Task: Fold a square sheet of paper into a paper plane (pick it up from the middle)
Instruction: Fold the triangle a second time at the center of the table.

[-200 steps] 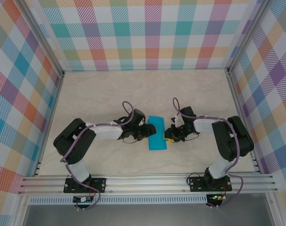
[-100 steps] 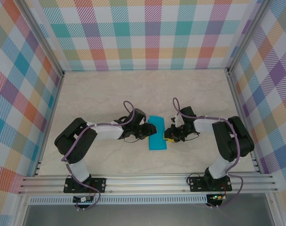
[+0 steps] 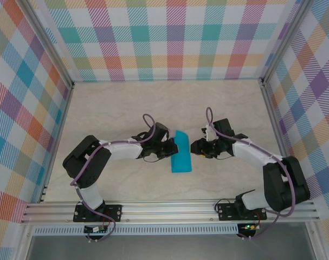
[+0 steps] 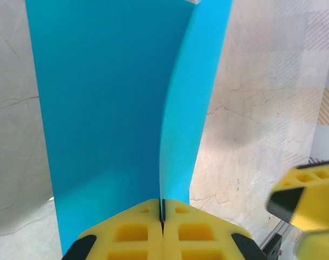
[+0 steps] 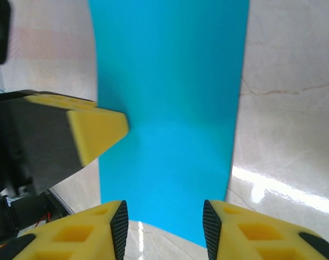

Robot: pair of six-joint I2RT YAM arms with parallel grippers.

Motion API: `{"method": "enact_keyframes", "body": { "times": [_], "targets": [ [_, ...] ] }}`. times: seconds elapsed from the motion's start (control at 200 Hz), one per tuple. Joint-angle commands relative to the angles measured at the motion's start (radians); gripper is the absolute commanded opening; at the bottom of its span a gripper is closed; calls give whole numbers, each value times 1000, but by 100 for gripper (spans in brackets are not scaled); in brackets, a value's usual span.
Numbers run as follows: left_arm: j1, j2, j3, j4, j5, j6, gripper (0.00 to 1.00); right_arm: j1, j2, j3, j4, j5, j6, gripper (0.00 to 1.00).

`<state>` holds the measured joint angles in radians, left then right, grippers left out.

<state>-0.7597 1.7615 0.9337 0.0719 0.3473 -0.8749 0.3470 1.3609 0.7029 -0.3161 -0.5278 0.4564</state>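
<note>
Right now I am mid-fold. The sheet of paper (image 3: 180, 151) lies as a long folded strip in the middle of the desk (image 3: 126, 108), between the two arms. My left end effector (image 4: 162, 212) is pinched closed on a raised flap of it, and the flap stands up off the layer beneath. My right end effector (image 5: 164, 214) has its jaws apart at the strip's right edge and holds nothing that I can see. I judge the next move is to carry the flap over, lay it flat and press the crease. Paper this thin may buckle or slip, so it calls for a slow, low sweep.
</note>
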Motion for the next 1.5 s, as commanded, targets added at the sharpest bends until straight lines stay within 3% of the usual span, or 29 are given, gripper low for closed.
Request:
{"method": "enact_keyframes", "body": {
  "times": [0.0, 0.205, 0.31, 0.485, 0.655, 0.81, 1.085, 1.205, 1.36, 1.495],
  "targets": [
    [-17, 13, 59, -106, -16, 67, 0, 3, -45, -32, -44, 62, -13, 49],
    [11, -57, 121, -289, -28, 179, 0, 12, -10, -51, -31, 52, 15, 49],
    [30, -135, 168, -423, -26, 249, 0, 12, -60, -63, -32, 72, 34, 49],
    [61, -283, 263, -663, -117, 351, 0, 12, -166, -52, -79, 124, 44, 50],
    [69, -302, 349, -798, -136, 430, 0, 12, -203, -41, -97, 121, 47, 51],
    [68, -238, 334, -734, -91, 406, 0, 12, -213, -41, -96, 114, 46, 51],
    [57, -154, 166, -425, -1, 253, 0, 13, -205, -48, -95, 98, 29, 52],
    [56, -142, 126, -403, -13, 242, 0, 28, -187, -46, -66, 55, 19, 53],
    [56, -171, 82, -400, -71, 209, 0, 142, -199, -19, -54, 149, -12, 54],
    [56, -170, 79, -425, -96, 206, 0, 343, -221, -13, -7, 339, -12, 59]
  ]
}}
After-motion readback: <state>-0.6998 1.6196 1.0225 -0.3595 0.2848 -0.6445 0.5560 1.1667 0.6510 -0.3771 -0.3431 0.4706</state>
